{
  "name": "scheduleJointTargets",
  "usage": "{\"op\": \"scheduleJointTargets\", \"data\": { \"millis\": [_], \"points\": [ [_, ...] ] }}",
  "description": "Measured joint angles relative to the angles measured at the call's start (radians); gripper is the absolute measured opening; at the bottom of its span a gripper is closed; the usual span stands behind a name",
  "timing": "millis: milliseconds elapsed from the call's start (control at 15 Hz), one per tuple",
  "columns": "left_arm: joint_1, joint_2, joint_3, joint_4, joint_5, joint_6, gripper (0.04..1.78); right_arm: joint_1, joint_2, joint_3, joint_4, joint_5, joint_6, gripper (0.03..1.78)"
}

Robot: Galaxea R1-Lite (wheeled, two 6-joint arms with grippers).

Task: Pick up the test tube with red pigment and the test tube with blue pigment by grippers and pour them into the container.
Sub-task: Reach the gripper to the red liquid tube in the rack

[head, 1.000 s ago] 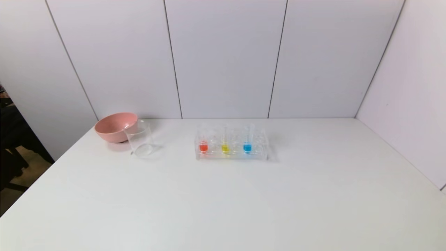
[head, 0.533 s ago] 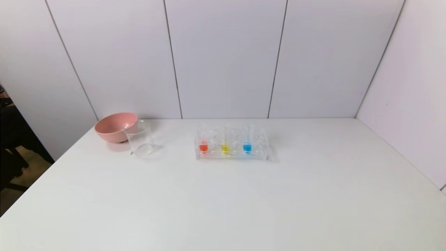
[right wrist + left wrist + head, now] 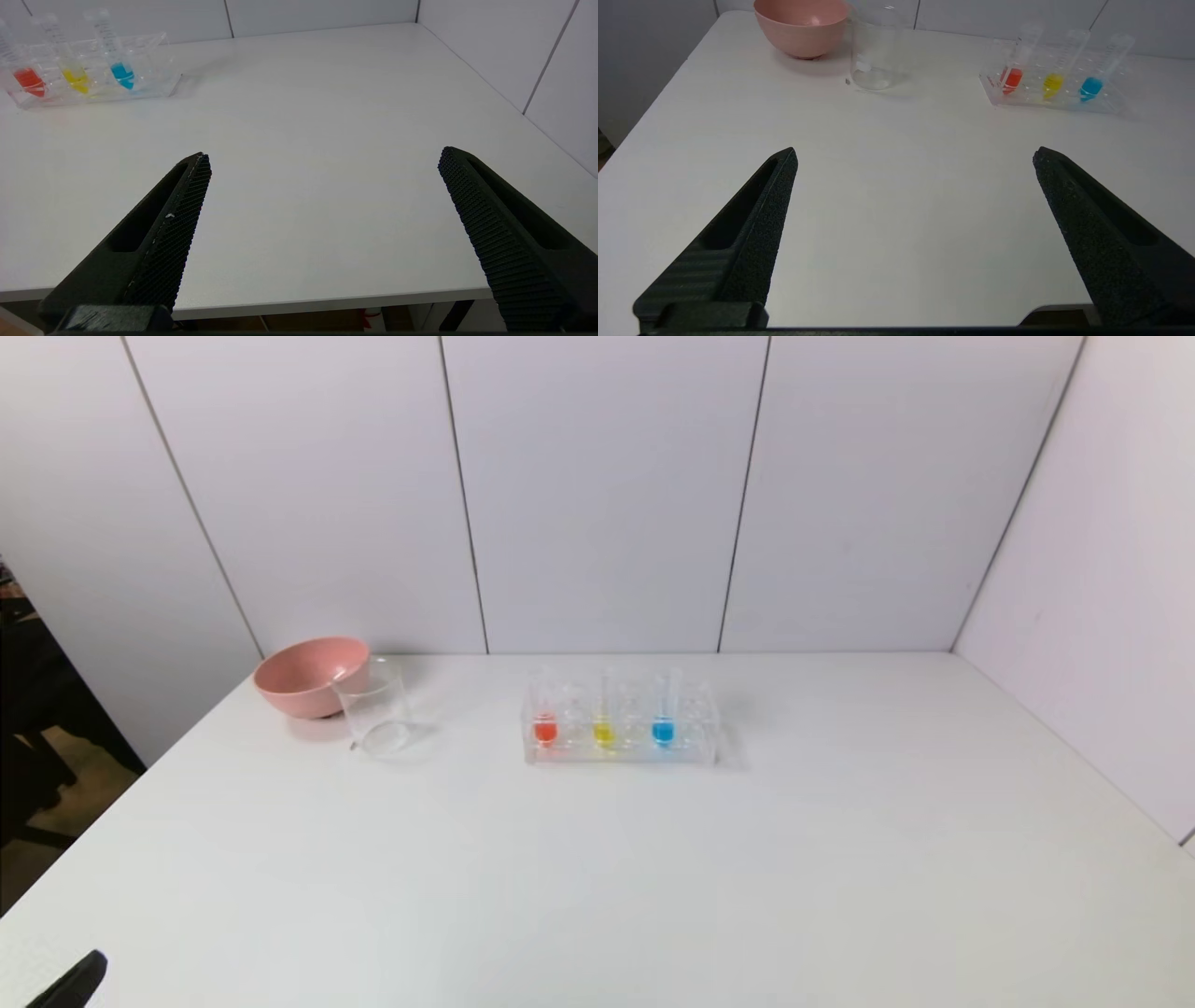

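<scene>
I see the clear tube rack (image 3: 621, 733) standing toward the back of the white worktop (image 3: 597, 877), about the middle. In it stand three tubes in a row: the test tube with red pigment (image 3: 545, 719) at the robot's left end, the yellow-liquid tube (image 3: 603, 721) in the middle, and the test tube with blue pigment (image 3: 663, 719) to the right of that. Each has its colour pooled at the bottom and leans slightly in its slot.

Well to the left of the rack stands the container (image 3: 375, 707), upright, and I can see no liquid in it. The pink bowl (image 3: 308, 676) sits just behind it and to its left, so close that I cannot tell whether they touch.

My left hand (image 3: 915, 156) hangs over the near left part of the worktop, fingers wide apart, gripping nothing; one fingertip (image 3: 73, 980) shows at the head view's lower left corner. My right hand (image 3: 324, 158) hangs at the near edge on the right, fingers likewise wide apart. Bare worktop lies between both hands and the glassware.
</scene>
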Motion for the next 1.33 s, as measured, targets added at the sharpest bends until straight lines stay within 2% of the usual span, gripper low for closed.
{"op": "scheduleJointTargets", "data": {
  "millis": [200, 467, 533, 600, 733, 933, 1133, 1333],
  "points": [
    [-0.038, 0.252, -0.037, -0.145, -0.074, -0.006, 1.76, 0.0, 0.0, 0.0, 0.0, 0.0, 0.0, 1.77],
    [-0.071, 0.613, -0.076, -0.344, -0.284, 0.043, 1.76, 0.0, 0.0, 0.0, 0.0, 0.0, 0.0, 1.77],
    [-0.096, 0.697, -0.092, -0.382, -0.311, 0.064, 1.76, 0.0, 0.0, 0.0, 0.0, 0.0, 0.0, 1.77],
    [-0.134, 0.78, -0.113, -0.418, -0.3, 0.079, 1.76, 0.0, 0.0, 0.0, 0.0, 0.0, 0.0, 1.77],
    [-0.237, 0.951, -0.167, -0.496, -0.217, 0.082, 1.76, 0.0, 0.0, 0.0, 0.0, 0.0, 0.0, 1.77],
    [-0.393, 1.203, -0.294, -0.628, -0.015, 0.049, 1.76, 0.0, 0.0, 0.0, 0.0, 0.0, 0.0, 1.77],
    [-0.512, 1.426, -0.507, -0.71, 0.26, 0.033, 1.76, 0.0, 0.0, 0.0, 0.0, 0.0, 0.0, 1.77],
    [-0.576, 1.571, -0.672, -0.729, 0.509, 0.03, 1.76, 0.0, 0.0, 0.0, 0.0, 0.0, 0.0, 1.77]
  ]
}}
